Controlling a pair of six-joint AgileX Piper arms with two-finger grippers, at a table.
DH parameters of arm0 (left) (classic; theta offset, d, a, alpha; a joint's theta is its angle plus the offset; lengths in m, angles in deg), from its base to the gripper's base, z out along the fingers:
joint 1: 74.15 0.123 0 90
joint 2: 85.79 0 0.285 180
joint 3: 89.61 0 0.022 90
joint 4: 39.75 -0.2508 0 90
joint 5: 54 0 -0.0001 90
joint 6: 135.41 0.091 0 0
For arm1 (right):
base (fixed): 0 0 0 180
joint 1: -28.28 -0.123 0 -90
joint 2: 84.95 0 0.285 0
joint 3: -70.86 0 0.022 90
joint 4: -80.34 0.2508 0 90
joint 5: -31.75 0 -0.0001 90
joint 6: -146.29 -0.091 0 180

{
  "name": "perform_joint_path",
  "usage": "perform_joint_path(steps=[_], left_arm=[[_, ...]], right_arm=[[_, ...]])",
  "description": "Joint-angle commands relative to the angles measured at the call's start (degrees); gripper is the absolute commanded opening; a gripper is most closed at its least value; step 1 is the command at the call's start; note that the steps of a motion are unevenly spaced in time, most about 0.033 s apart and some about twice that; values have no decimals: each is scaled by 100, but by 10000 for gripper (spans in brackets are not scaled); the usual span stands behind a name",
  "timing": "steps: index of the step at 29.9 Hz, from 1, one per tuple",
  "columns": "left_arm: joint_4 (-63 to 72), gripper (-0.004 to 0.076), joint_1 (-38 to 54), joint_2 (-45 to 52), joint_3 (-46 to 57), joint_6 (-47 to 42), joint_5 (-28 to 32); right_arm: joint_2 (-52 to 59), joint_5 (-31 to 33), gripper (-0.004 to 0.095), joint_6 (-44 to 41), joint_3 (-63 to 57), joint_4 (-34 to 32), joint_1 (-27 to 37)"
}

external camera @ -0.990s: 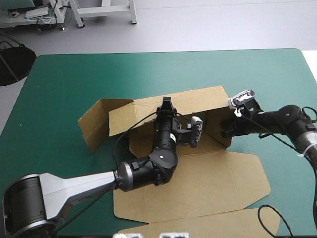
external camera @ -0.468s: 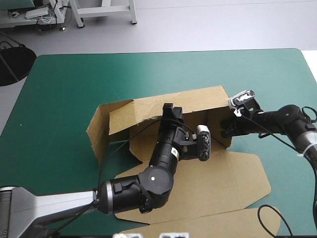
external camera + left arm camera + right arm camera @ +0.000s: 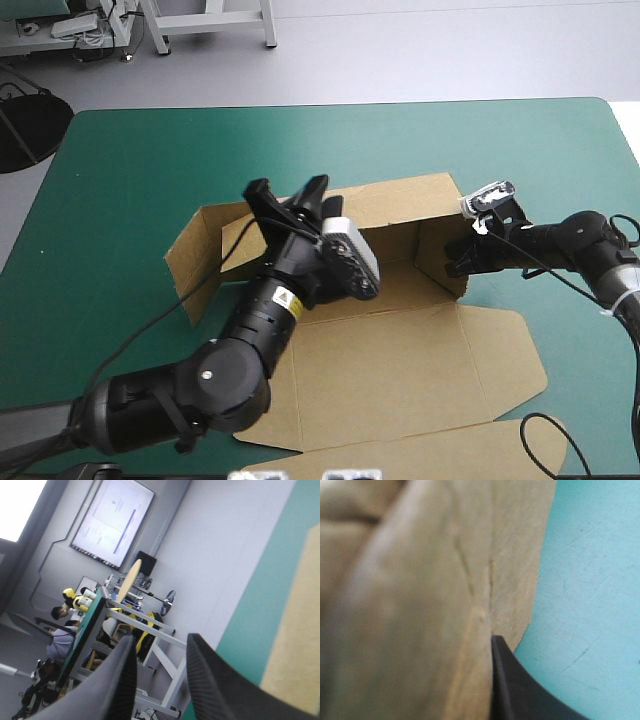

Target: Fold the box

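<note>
**High view.** The box (image 3: 400, 210) sat mid-surface (image 3: 130, 170), with its back wall (image 3: 390, 200) raised at 12 o'clock and its lid (image 3: 420, 370) flat toward 6 o'clock. The left fingers (image 3: 310, 192) were apart and empty, lifted above the box's back wall at about 11 o'clock. Just before, they had been lower, over the back wall. The left wall (image 3: 192, 262), at 9 o'clock, stood steeper than earlier but was untucked. The right fingers (image 3: 462, 258) had not moved from the right wall (image 3: 440, 250) at 3 o'clock.

**Left wrist view.** The fingers were spread with nothing between them. They pointed level across the surface's far edge, and a strip of brown board lay beside them.

**Right wrist view.** Board filled the view ahead. One black finger pressed on the wall's outer face and the other was hidden behind the sheet. I judged the fingers clamped on the wall.

**Judgement.** The back wall now stood unaided. This left the left arm free to go to the left wall, and the tucking remained undone.
</note>
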Motion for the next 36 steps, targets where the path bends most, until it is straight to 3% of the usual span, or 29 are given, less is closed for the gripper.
perform_joint_path(steps=[1, 8, 15, 18, 21, 25, 28, 36], left_arm=[[-600, 221, 360, 536, -198, -390, -13], [-599, -4, 2040, 1127, -211, -1489, 428], [-88, -7, 3902, 1360, -248, -1877, 924], [747, -7, 4715, 1368, -248, -1832, 1302], [1535, -6, 5562, 1368, -248, -1785, 1583], [2786, -6, 6729, 1368, -248, -1074, 1842], [3925, -6, 7454, 1318, -248, -398, 1874], [6867, -7, 8699, 1183, -2, 1628, 1817]], right_arm=[[22, 450, 4, -220, 31, 143, -55], [22, 543, 4, -778, 135, 283, -55], [22, 1021, 4, -1753, 855, -170, -447], [22, 1021, 4, -2666, 1318, -789, -830], [12, 1239, 4, -4098, 1906, -1553, -1215], [3, 1917, 4, -5218, 2567, -2358, -1492], [-77, 2407, 4, -5657, 2890, -2591, -1538], [-726, 2607, 6, -5767, 3056, -2754, -1538]])
